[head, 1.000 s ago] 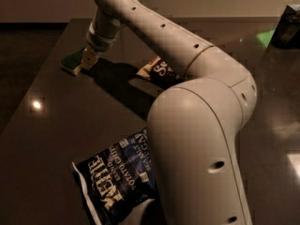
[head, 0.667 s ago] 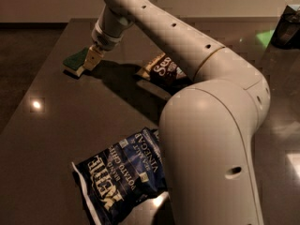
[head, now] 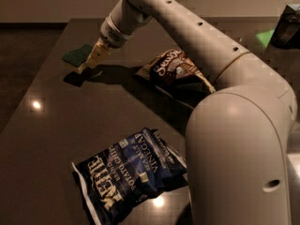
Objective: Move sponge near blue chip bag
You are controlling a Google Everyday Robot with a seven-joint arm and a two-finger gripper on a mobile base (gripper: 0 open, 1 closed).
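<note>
The sponge point(head: 76, 55), green top showing, is at the far left of the dark table point(head: 61, 125), held a little above it with its shadow underneath. My gripper point(head: 87, 65) reaches down from the long white arm and is shut on the sponge's right edge. The blue chip bag point(head: 129, 172), navy with white "Kettle" lettering, lies flat at the near middle of the table, well below and to the right of the sponge. My arm's large white body hides the bag's right edge.
A brown-and-cream chip bag point(head: 176, 69) lies at mid table, right of the gripper, partly under the arm. A dark container point(head: 287, 27) and a green item point(head: 265, 36) stand at the far right. The table's left edge runs close to the sponge.
The gripper has moved slightly right and up, and the sponge has come with it and risen off the table. Both chip bags have stayed put.
</note>
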